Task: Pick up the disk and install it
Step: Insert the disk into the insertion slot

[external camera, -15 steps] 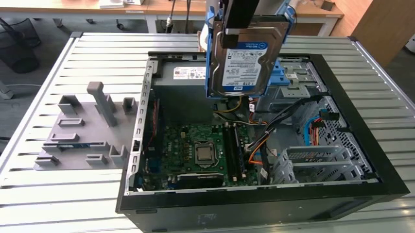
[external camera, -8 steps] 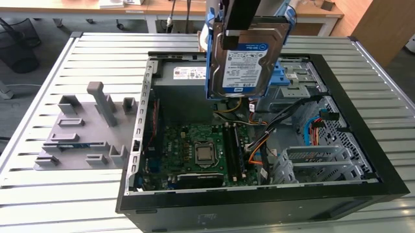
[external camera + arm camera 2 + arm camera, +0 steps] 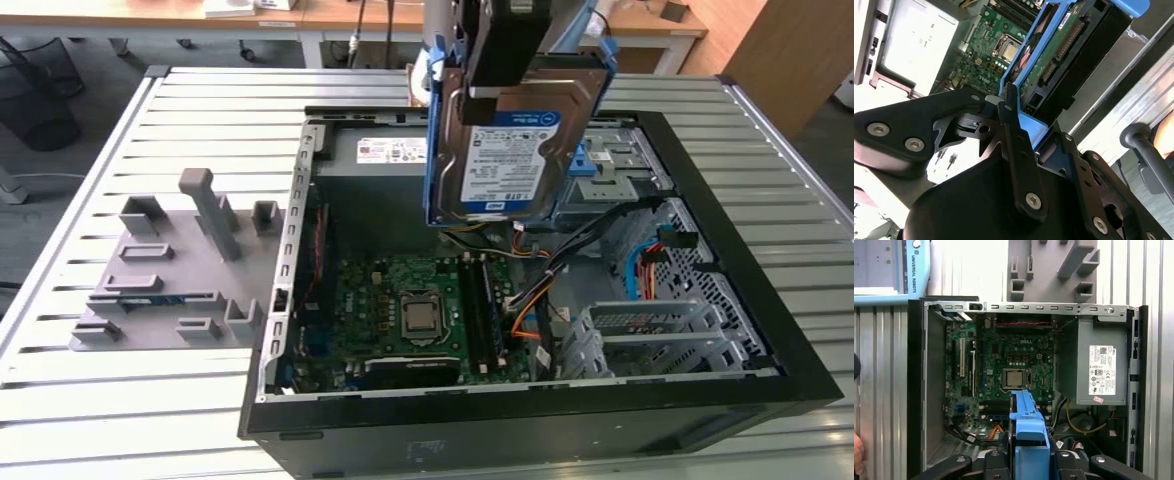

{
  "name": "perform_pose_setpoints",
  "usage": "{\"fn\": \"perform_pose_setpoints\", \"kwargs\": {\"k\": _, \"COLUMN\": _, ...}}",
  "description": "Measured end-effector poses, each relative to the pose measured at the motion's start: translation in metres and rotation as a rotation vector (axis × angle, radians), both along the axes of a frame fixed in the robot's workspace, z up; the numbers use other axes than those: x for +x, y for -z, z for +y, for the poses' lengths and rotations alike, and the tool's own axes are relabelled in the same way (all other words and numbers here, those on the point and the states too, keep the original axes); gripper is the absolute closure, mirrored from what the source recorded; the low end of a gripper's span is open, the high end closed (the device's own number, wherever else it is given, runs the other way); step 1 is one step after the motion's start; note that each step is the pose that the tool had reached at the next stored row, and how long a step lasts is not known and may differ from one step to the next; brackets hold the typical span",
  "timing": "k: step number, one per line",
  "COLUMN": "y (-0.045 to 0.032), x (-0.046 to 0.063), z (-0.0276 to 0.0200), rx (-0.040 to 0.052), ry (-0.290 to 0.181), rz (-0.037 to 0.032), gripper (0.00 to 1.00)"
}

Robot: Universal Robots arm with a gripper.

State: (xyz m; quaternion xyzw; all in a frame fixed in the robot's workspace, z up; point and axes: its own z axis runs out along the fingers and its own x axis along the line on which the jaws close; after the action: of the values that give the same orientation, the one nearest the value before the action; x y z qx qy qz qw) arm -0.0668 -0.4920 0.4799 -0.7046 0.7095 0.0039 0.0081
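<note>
In the exterior view, the disk (image 3: pixel 505 150) hangs upright in the air over the open computer case (image 3: pixel 747 330). Its white-and-blue label faces the camera and its blue carrier (image 3: pixel 434 150) frames the sides. The jaws are closed on its top edge and carry it clear of the slatted metal table (image 3: pixel 200 110). From here the disk partly covers the grey power-supply box (image 3: pixel 380 155), with the green motherboard (image 3: pixel 414 310) showing below it. A grey metal cage (image 3: pixel 621 160) with blue plastic parts sits just to the exterior view's right of the disk. A grey moulded fixture (image 3: pixel 174 270) lies on the table at the exterior view's left of the case, apart from it.

In the second wrist view, we see a black finger (image 3: pixel 1016 150) pressed flat against the blue carrier, and the jaws clamp the frame between them. The disk's underside (image 3: pixel 1064 45) faces this camera, with its circuit board and connector. The motherboard and the pale power-supply box lie beyond it inside the case.

In the first wrist view, the carrier stands edge-on between the jaws, which hold it from both sides. Past it we look straight into the case, at the processor socket (image 3: pixel 1015 377) in the middle of the motherboard, with the power-supply box beside it. The grey fixture rests on the table beyond the case wall.
</note>
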Motion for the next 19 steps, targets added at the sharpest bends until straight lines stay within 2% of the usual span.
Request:
{"fn": "perform_pose_setpoints", "kwargs": {"k": 3, "y": 0.0002, "x": 0.000, "z": -0.0094, "rx": 0.0000, "ry": 0.000, "rz": 0.0000, "gripper": 0.64}}
{"fn": "perform_pose_setpoints", "kwargs": {"k": 5, "y": 0.0004, "x": 0.000, "z": -0.0126, "rx": 0.0001, "ry": 0.000, "rz": 0.0000, "gripper": 0.64}}
{"fn": "perform_pose_setpoints", "kwargs": {"k": 8, "y": 0.0005, "x": 0.003, "z": -0.0138, "rx": 0.0002, "ry": 0.000, "rz": -0.0001, "gripper": 0.64}}
{"fn": "perform_pose_setpoints", "kwargs": {"k": 14, "y": 0.0009, "x": 0.019, "z": -0.0139, "rx": 0.0001, "ry": 0.000, "rz": 0.0000, "gripper": 0.64}}
{"fn": "perform_pose_setpoints", "kwargs": {"k": 19, "y": 0.0013, "x": 0.021, "z": -0.0153, "rx": -0.0001, "ry": 0.000, "rz": 0.0000, "gripper": 0.64}}
